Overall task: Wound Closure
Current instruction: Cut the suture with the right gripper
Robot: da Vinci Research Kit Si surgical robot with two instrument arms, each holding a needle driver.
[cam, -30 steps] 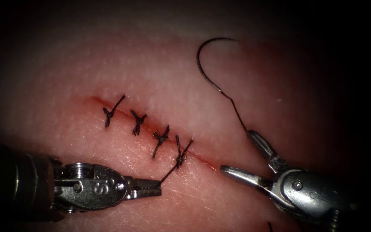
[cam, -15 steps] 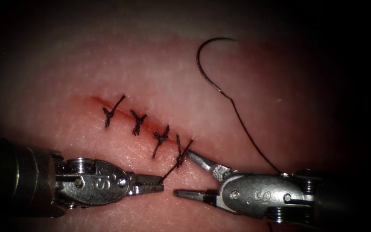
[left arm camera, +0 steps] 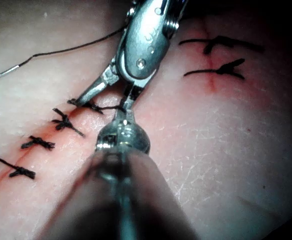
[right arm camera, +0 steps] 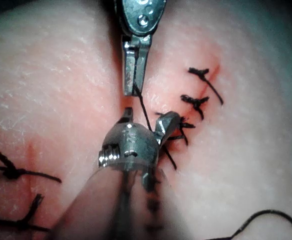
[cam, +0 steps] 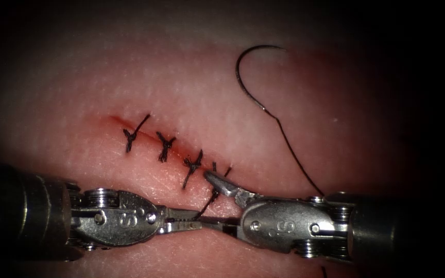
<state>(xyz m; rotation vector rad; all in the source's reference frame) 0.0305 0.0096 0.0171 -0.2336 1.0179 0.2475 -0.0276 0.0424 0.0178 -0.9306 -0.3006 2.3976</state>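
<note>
And here is the cut [cam: 181, 154], a slanting red line across the middle of the tissue [cam: 78, 87], already carrying a row of stitches. Three finished knots [cam: 165, 146] with trimmed tails sit along its upper left stretch, and the fourth knot [cam: 215, 192], lowest and furthest right in the row, is the one being worked on. Only a short reach of the cut at its lower right end lies beyond that knot, partly hidden behind the right tool, so by my reading the closure is nearly done: four stitches placed, the last one not yet trimmed.

The left tool [cam: 194, 225], coming in along the bottom left of the endoscope frame, has its jaws pressed together on the thread tail [cam: 205, 207] that runs up to that fourth knot. The right tool [cam: 217, 203] comes in from the bottom right with its jaws spread wide, the upper one lying by the knot, the lower one down near the left tool's tip, the tail passing between them. It grips nothing. A second ago it stood well to the right of the cut; it has since swung in to straddle that tail.

The needle [cam: 243, 72] lies free in the upper right of the frame, to the right of the cut, resting on the tissue surface and not driven in. Neither tool holds it. Its long thread [cam: 294, 154] trails down behind the right tool's wrist.
</note>
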